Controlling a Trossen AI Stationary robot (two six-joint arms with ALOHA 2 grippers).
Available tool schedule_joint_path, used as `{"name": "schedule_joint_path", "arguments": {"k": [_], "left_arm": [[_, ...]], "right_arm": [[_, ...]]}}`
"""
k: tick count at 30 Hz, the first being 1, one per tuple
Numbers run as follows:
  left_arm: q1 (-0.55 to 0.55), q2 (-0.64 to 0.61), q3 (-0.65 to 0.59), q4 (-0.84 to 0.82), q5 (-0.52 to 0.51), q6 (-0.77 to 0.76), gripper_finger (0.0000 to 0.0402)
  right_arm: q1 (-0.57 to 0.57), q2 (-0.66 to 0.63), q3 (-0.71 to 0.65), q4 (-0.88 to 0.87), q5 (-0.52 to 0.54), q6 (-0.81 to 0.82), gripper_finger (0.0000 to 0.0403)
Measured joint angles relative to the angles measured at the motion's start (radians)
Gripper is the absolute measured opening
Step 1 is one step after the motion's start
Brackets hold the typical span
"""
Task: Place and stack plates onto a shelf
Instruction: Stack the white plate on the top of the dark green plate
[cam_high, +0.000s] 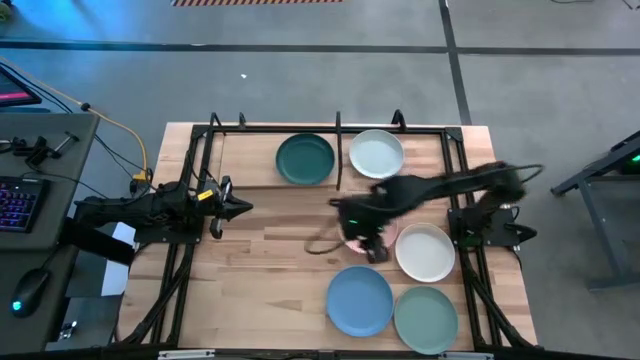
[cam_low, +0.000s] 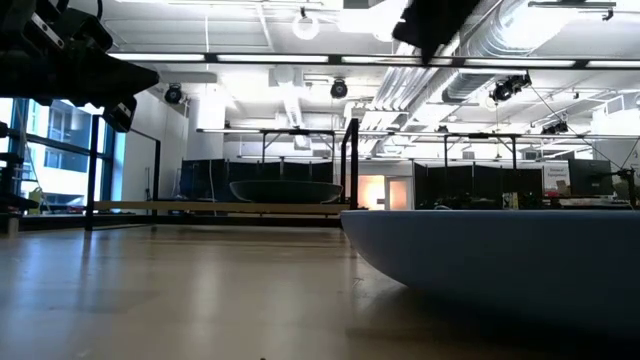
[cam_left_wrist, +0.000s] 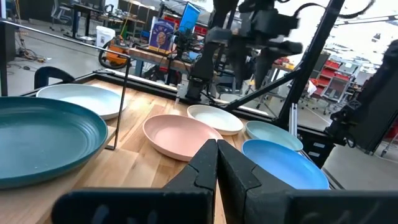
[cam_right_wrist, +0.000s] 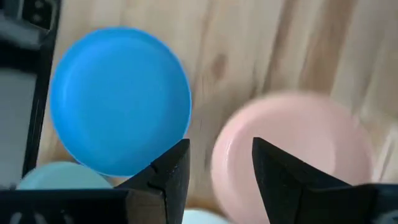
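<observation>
The right gripper (cam_high: 368, 243) hung over the pink plate (cam_high: 352, 240) near the table's middle, its fingers spread apart with a clear gap between them in the right wrist view (cam_right_wrist: 221, 168). The near edge of the pink plate (cam_right_wrist: 292, 155) showed through that gap; whether the fingers touched the rim could not be told.

The left gripper (cam_high: 240, 208) waited over bare wood at the left side, its fingers pressed together (cam_left_wrist: 216, 163), well apart from every plate.

On the shelf (cam_high: 340, 128) at the far edge, the dark green plate (cam_high: 305, 159) lay left of the middle rod; the mint plate (cam_high: 377, 154) lay right of it on the table, not stacked. The shelf board to the left of the dark green plate lay open.

The white plate (cam_high: 426, 252) lay just beside the pink one on its right. The blue plate (cam_high: 360, 300) and the sage plate (cam_high: 426, 318) lay side by side at the near edge, their rims close or touching. The left half of the table (cam_high: 260, 280) was open wood, giving free room between the arms.
</observation>
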Motion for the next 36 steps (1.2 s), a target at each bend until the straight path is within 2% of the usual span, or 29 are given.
{"name": "schedule_joint_path", "arguments": {"k": [3, 5, 8, 10, 13, 19, 22, 30, 36], "left_arm": [[0.0, 0.0, 0.0, 0.0, 0.0, 0.0, 0.0001], [0.0, 0.0, 0.0, 0.0, 0.0, 0.0, 0.0001], [0.0, 0.0, 0.0, 0.0, 0.0, 0.0, 0.0001], [0.0, 0.0, 0.0, 0.0, 0.0, 0.0, 0.0001], [0.0, 0.0, 0.0, 0.0, 0.0, 0.0, 0.0001], [0.0, 0.0, 0.0, 0.0, 0.0, 0.0, 0.0001], [0.0, 0.0, 0.0, 0.0, 0.0, 0.0, 0.0001], [0.0, 0.0, 0.0, 0.0, 0.0, 0.0, 0.0001], [0.0, 0.0, 0.0, 0.0, 0.0, 0.0, 0.0001]], "right_arm": [[0.053, -0.188, -0.219, 0.089, 0.147, 0.177, 0.0154], [0.086, -0.281, -0.319, 0.089, 0.271, 0.246, 0.0154], [0.095, -0.368, -0.399, 0.071, 0.436, 0.291, 0.0154], [0.053, -0.385, -0.41, 0.049, 0.485, 0.27, 0.0154], [-0.061, -0.376, -0.41, 0.018, 0.486, 0.143, 0.0154], [-0.352, -0.31, -0.41, 0.08, 0.405, -0.33, 0.0154], [-0.45, -0.248, -0.41, 0.125, 0.354, -0.499, 0.0154], [-0.551, -0.028, -0.411, 0.188, 0.25, -0.64, 0.0154], [-0.599, 0.046, -0.411, 0.269, 0.219, -0.647, 0.0154]]}}
